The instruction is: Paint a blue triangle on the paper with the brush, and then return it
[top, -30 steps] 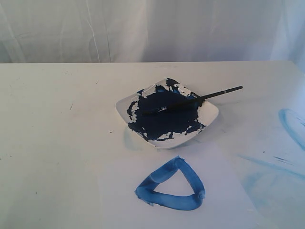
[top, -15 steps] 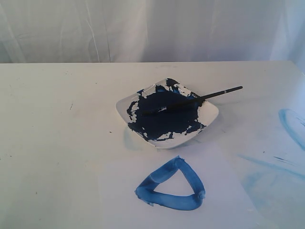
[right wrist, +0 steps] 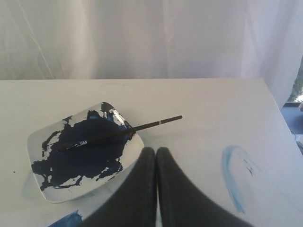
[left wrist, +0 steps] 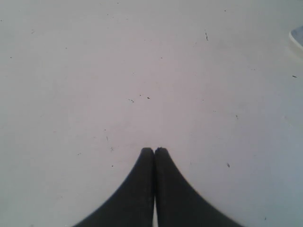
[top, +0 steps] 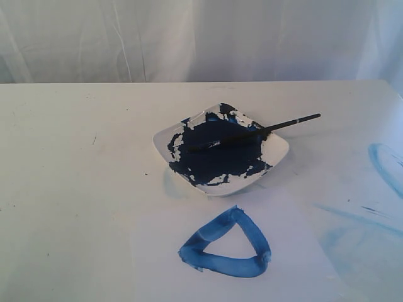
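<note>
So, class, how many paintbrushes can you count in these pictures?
1. The brush lies across the dish, bristles in the dark paint, handle poking out past the rim on the right of the exterior view. Another could lie outside the frames.

White dish (top: 161, 142) holding navy paint pool (top: 217, 154) mid-table (top: 75, 189); pale-blue smears (top: 376, 160) at right; white curtain (top: 189, 38) behind

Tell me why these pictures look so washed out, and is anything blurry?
Exterior view: soft, even, bluish light, so the paper barely separates from the table. Left wrist view: the left gripper is close and soft-edged, the table beyond sharper. Right wrist view: the right gripper is blurred, the brush and dish crisp, the curtain bright.
</note>
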Controlling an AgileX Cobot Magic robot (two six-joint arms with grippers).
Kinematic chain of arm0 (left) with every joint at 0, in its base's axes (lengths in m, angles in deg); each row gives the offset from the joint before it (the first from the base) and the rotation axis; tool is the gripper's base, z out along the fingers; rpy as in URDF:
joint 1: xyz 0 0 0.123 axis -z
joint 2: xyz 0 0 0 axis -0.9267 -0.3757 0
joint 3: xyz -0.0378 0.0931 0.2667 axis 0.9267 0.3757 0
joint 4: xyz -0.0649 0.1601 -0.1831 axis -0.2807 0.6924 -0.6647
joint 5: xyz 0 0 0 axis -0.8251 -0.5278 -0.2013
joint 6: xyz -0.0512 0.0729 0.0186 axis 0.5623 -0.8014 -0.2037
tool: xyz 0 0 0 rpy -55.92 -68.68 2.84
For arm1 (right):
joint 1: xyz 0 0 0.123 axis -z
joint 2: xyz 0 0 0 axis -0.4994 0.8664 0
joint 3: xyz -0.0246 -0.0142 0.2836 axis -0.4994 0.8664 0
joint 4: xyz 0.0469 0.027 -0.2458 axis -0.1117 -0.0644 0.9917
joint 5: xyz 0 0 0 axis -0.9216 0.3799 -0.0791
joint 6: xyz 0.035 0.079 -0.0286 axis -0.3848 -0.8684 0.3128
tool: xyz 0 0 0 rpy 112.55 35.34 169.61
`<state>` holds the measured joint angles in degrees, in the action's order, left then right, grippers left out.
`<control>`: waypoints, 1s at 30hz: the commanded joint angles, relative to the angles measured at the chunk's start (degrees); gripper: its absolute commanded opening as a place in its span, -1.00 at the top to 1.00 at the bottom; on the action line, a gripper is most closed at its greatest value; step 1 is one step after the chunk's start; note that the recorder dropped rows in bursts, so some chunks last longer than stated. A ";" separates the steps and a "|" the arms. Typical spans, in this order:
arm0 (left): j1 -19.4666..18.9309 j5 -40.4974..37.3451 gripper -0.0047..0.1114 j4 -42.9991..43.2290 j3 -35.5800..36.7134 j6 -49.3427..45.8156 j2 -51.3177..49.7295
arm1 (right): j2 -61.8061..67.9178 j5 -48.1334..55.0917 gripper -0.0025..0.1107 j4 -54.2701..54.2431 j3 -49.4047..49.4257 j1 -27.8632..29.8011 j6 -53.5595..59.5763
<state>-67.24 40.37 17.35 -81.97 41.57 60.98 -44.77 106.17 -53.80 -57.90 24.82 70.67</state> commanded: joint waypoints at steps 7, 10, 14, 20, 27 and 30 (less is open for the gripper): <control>-0.10 -0.29 0.92 -0.34 0.20 -0.06 -0.12 | -13.68 -0.12 0.96 0.59 0.10 -5.20 0.47; -0.10 -0.29 0.92 -0.34 0.20 -0.06 -0.12 | -15.39 -1.61 0.96 0.02 0.10 -5.20 -0.54; -0.10 -0.29 0.92 -0.34 0.20 -0.06 -0.12 | -15.55 -6.69 0.96 -10.36 0.10 -5.20 -18.62; -0.10 -0.29 0.92 -0.34 0.20 -0.06 -0.12 | -15.55 -16.53 0.96 -11.75 0.20 -5.20 -36.11; -0.10 -0.29 0.92 -0.34 0.20 -0.06 -0.12 | -18.16 -18.60 0.96 3.28 9.96 -5.20 -14.27; -0.10 -0.29 0.92 -0.34 0.20 -0.06 -0.12 | -22.72 -18.66 0.96 4.27 23.27 -5.20 -0.37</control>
<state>-67.24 40.37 17.35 -81.97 41.48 60.98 -64.99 87.50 -50.77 -41.28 19.71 61.98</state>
